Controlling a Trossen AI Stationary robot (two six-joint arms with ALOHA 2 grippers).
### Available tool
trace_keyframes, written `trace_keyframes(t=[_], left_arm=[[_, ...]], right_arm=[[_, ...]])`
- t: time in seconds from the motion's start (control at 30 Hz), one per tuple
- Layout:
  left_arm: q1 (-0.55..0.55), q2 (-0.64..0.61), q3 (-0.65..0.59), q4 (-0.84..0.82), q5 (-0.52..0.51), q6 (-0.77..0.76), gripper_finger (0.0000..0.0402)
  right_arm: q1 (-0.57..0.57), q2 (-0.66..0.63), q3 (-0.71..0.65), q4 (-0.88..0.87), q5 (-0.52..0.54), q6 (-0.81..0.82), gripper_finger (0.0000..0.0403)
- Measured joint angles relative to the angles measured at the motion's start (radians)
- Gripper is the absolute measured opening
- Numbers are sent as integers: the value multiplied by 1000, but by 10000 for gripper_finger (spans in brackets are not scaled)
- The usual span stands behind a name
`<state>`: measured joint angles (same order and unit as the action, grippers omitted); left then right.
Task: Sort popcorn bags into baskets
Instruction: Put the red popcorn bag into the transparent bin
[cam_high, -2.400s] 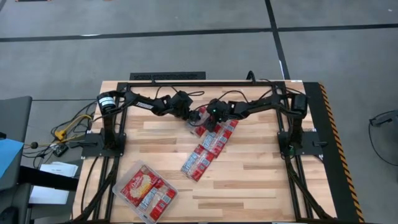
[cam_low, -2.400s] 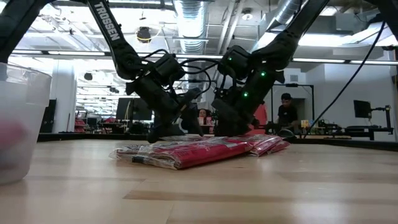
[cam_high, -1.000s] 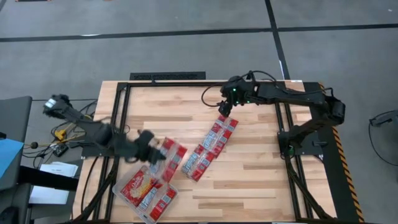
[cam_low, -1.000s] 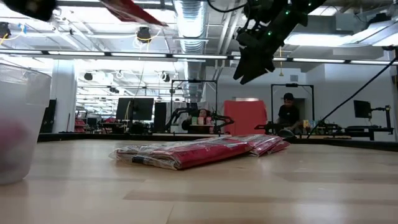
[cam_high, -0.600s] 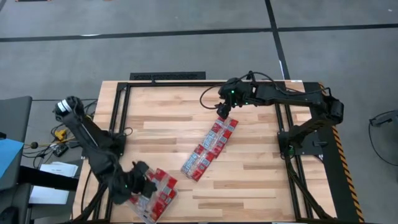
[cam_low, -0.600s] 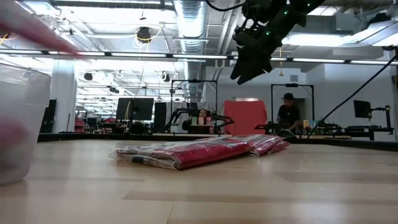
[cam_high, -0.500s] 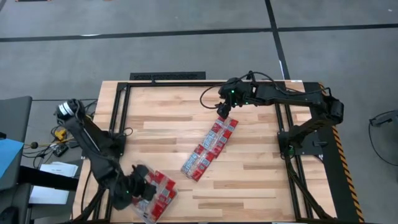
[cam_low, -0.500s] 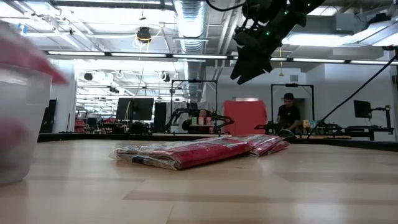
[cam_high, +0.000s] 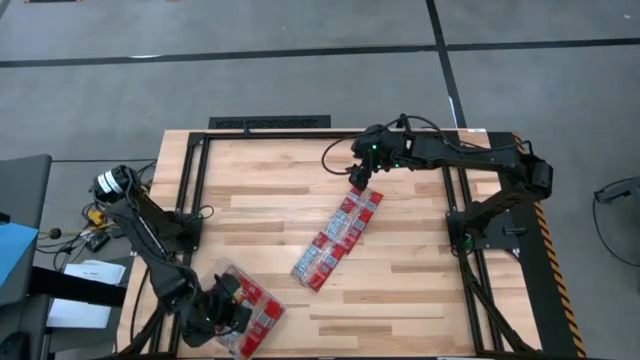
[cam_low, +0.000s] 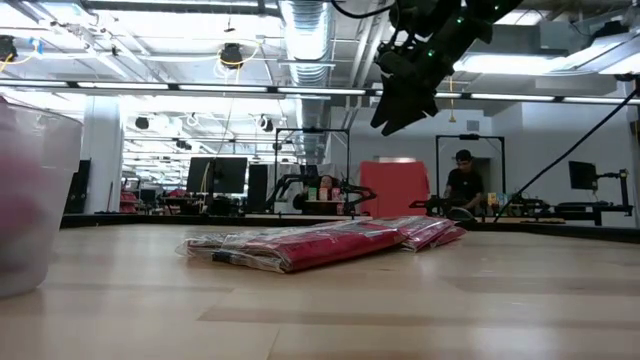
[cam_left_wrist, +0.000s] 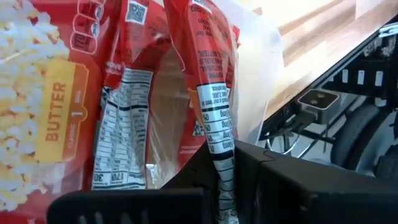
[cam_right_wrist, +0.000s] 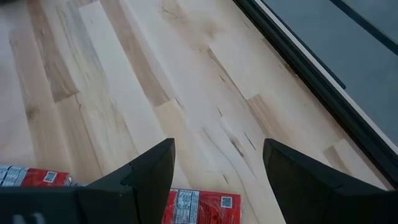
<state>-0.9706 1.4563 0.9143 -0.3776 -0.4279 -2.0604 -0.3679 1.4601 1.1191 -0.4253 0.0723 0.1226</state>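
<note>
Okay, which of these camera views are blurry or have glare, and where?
Low view: the clear tray at the near left edge is out of focus, and the ceiling lights glare. Left wrist view: the popcorn bags are so close that their nearest print is soft. High view: evenly lit and sharp.

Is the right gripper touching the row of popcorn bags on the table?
Apart. In the low view the right gripper hangs well above the row of popcorn bags, with open room background between them; the right wrist view shows its fingers spread over bare wood.
</note>
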Motion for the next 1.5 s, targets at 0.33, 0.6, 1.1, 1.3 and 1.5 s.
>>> trace_keyframes(t=[0.33, 0.6, 1.1, 1.3, 1.5], left_arm=[[38, 0, -2, -6, 15, 77, 100], [60, 0, -3, -4, 115, 32, 201], [63, -177, -3, -58, 162, -1, 210], [96, -312, -3, -141, 22, 4, 210], [336, -402, -3, -270, -74, 229, 210]], right_arm=[[0, 0, 0, -1, 0, 0, 270], [0, 0, 0, -1, 0, -4, 270], [2, 0, 0, 0, -7, -26, 270], [17, 0, -32, 27, -67, -11, 270], [31, 1, -170, 25, -69, 115, 270]])
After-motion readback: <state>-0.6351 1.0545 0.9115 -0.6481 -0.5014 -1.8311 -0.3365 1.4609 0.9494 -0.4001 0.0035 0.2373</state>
